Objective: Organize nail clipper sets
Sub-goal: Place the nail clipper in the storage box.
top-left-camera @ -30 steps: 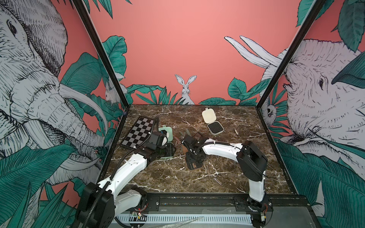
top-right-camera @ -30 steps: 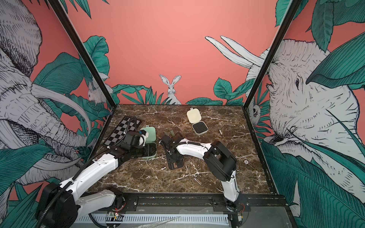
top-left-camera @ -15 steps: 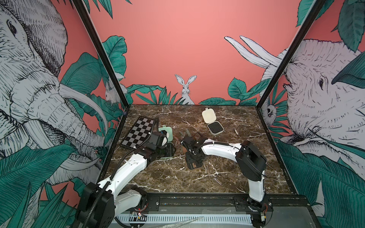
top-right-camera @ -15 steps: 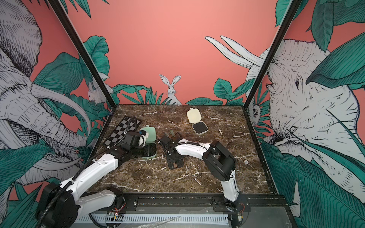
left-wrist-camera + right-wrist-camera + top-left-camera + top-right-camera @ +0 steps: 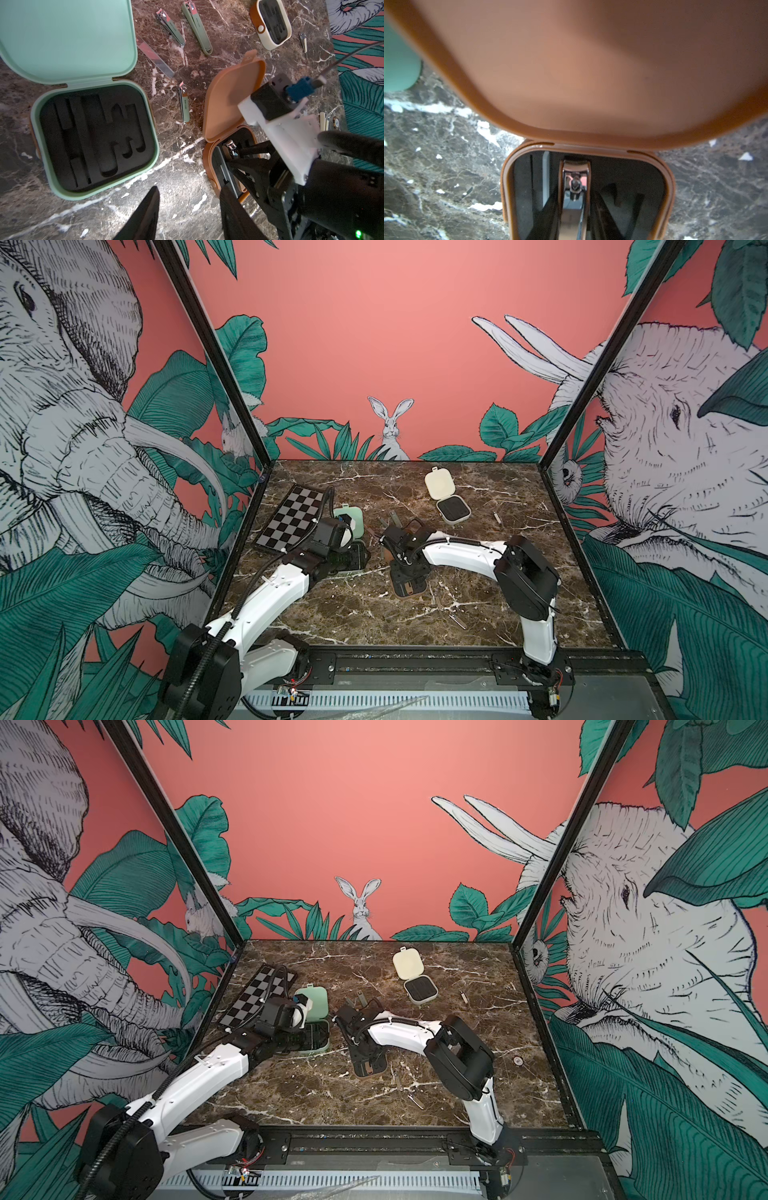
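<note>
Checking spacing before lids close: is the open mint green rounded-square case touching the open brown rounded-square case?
Apart. The left wrist view shows bare marble table between the mint green case and the brown case.

mint case (image 5: 66, 37) open, empty | brown case (image 5: 228, 104) open, clipper (image 5: 572, 216) inside | cream case (image 5: 439, 485) open

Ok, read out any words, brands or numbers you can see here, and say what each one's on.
"MANICURE", probably: tiny print on the green nail clipper nearest the brown case.
Similar print on the second green clipper and the long green tool: too blurred to read.
Round sticker on the tabletop: too small.
</note>
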Tool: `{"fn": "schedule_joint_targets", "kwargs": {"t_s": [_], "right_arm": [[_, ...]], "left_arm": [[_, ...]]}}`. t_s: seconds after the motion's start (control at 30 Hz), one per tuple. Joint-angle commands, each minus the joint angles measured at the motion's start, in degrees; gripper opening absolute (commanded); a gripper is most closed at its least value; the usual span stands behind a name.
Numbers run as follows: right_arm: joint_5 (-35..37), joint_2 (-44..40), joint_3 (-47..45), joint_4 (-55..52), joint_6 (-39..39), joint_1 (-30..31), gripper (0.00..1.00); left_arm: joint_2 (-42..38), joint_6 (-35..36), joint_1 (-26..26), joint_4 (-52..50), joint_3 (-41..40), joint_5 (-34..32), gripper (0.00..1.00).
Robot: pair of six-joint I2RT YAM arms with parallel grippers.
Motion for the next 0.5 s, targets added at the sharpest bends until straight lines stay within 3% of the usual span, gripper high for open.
{"fn": "schedule_joint_targets", "kwargs": {"t_s": [0.0, 0.47], "right_arm": [[3.9, -0.3, 1.4, -4.5, -0.1, -0.9, 0.36], [4.2, -5.6, 2.1, -4.0, -0.6, -1.3, 0.43]], "left_arm": [[-1.3, -0.5, 0.2, -0.9, -0.5, 0.0, 0.50], [-1.3, -0.6, 0.3, -0.9, -0.5, 0.1, 0.50]]}}
